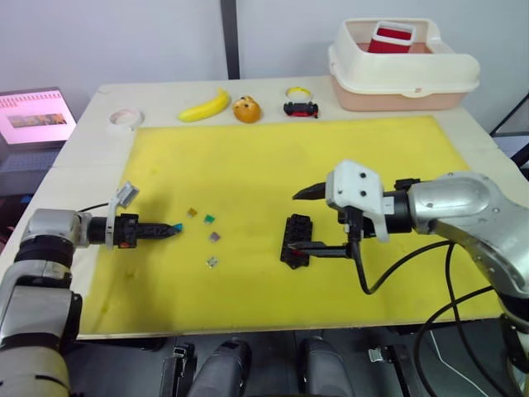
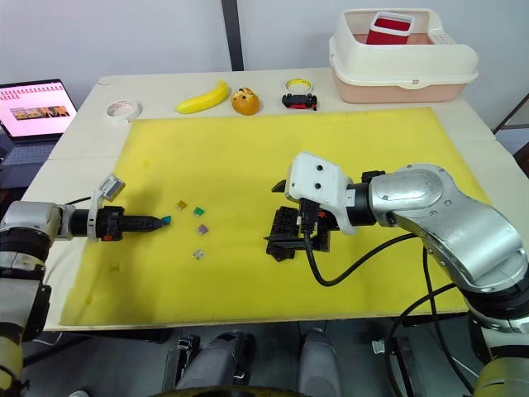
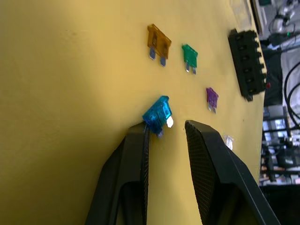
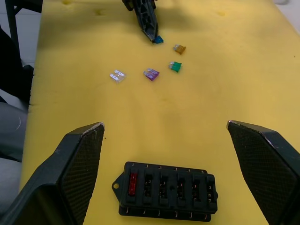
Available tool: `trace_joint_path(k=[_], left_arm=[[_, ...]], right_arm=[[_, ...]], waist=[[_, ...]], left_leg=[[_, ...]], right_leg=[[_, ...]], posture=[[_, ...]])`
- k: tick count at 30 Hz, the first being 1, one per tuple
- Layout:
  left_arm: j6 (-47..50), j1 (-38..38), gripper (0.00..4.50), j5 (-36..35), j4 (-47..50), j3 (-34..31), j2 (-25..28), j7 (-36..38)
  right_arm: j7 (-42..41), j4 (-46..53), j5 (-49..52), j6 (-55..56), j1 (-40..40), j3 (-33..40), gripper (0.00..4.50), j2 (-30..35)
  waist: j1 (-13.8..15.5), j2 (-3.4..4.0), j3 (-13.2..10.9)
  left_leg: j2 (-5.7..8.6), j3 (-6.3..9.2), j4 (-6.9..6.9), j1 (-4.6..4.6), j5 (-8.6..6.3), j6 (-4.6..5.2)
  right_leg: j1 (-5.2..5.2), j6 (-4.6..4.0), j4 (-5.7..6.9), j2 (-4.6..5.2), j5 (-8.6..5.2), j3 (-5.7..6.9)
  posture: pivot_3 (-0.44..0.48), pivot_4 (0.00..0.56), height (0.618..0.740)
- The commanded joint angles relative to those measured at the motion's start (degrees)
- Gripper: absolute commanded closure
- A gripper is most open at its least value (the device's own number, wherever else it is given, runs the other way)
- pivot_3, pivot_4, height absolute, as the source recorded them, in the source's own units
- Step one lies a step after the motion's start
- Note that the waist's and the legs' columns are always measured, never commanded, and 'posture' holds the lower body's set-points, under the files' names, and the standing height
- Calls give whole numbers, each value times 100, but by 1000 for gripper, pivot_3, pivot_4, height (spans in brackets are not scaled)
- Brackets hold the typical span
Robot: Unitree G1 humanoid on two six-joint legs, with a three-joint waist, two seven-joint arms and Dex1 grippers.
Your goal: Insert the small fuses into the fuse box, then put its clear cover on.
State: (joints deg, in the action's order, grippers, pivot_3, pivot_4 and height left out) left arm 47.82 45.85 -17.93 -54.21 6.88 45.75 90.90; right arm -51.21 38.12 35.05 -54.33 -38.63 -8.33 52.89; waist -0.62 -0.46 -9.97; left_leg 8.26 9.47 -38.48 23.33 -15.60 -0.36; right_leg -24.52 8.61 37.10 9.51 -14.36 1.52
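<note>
The black fuse box (image 4: pixel 166 190) lies mid-mat with a red fuse (image 4: pixel 133 183) standing in its end slot. My right gripper (image 1: pixel 307 220) hovers over it, wide open, one finger on each side. To the left, loose small fuses lie on the mat: teal (image 3: pixel 158 115), yellow-brown (image 3: pixel 158 43), green (image 3: pixel 190 56), purple (image 3: pixel 212 97) and a pale grey one (image 1: pixel 212 262). My left gripper (image 3: pixel 168 133) is low on the mat and open. One of its fingertips (image 3: pixel 140 136) touches the teal fuse, which lies just ahead of the gap. The clear cover is only partly in view.
The yellow mat (image 1: pixel 372 157) covers most of the table. Along the back edge sit a tape roll (image 1: pixel 125 119), a banana (image 1: pixel 205 106), an orange round object (image 1: pixel 247 109), a small black toy (image 1: pixel 300 108) and a cream tub (image 1: pixel 403 66). A laptop (image 1: pixel 33 116) stands far left.
</note>
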Motion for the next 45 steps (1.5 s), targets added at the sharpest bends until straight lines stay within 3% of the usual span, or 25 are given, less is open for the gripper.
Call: trace_joint_path(k=[1, 8, 12, 13, 24, 30, 32, 37, 45], left_arm=[[-120, 20, 3192, 146, -143, -95, -38, -105], [-171, -12, 3192, 191, -169, -216, -75, -134], [-209, -51, 4429, 220, -151, -259, -71, -121], [-216, -59, 4491, 225, -145, -267, -74, -122], [-207, 4, 4491, 125, 286, -404, 86, 60], [277, -80, 4491, -623, 1967, -293, 373, 160], [421, -163, 4491, -1062, 3016, -138, 455, 160], [388, -122, 4491, -1509, 4495, 118, 275, 160], [117, 177, 4491, -1746, 5267, 436, -139, 160]], right_arm=[[8, 162, 17, 33, -21, 101, 0, 30], [20, 182, 11, 27, -19, 69, 0, 16], [14, 167, -10, 37, -41, 31, 0, 5], [12, 164, -13, 40, -43, 27, 0, 4], [54, 206, 42, -27, -26, 24, 0, -23], [183, 201, 497, -323, 10, 311, 0, -224], [417, 87, 963, -734, -108, 520, 0, -528], [1171, -274, 1945, -1769, -460, 898, 0, -1330], [2232, -707, 2871, -2809, -895, 1267, 0, -2068]], waist=[[-1, 0, 0], [2, 0, 0], [-1, 0, 0], [-2, 0, 0], [-5, 0, 0], [-15, -5, -3], [-20, -4, -3], [-17, -4, -3], [-13, -1, -5]], left_leg=[[0, 0, -3, 0, 0, 0], [0, 3, -19, 1, 0, 0], [0, 3, -21, 2, 0, 0], [0, 3, -21, 2, 0, 0], [-1, 5, -23, 3, 0, 0], [-1, 9, -30, 11, -1, 0], [-2, 10, -29, 11, -1, 0], [-3, 11, -30, 11, -1, 0], [-3, 11, -29, 11, -1, 0]], right_leg=[[0, 0, 1, 0, 0, 0], [5, 0, 6, -1, 0, 1], [5, 0, 7, -1, 0, 1], [5, 0, 7, -1, 0, 1], [5, 0, 8, -2, 0, 1], [3, 0, 7, -1, 0, 1], [2, 0, 7, -1, 0, 0], [4, -1, 5, 0, 0, -1], [4, -2, 3, -1, 0, -2]], posture=[[0, 150, 740], [0, 150, 740], [0, 150, 740], [0, 150, 740], [0, 150, 740], [0, 150, 740], [0, 150, 740], [0, 150, 740], [0, 150, 740]])
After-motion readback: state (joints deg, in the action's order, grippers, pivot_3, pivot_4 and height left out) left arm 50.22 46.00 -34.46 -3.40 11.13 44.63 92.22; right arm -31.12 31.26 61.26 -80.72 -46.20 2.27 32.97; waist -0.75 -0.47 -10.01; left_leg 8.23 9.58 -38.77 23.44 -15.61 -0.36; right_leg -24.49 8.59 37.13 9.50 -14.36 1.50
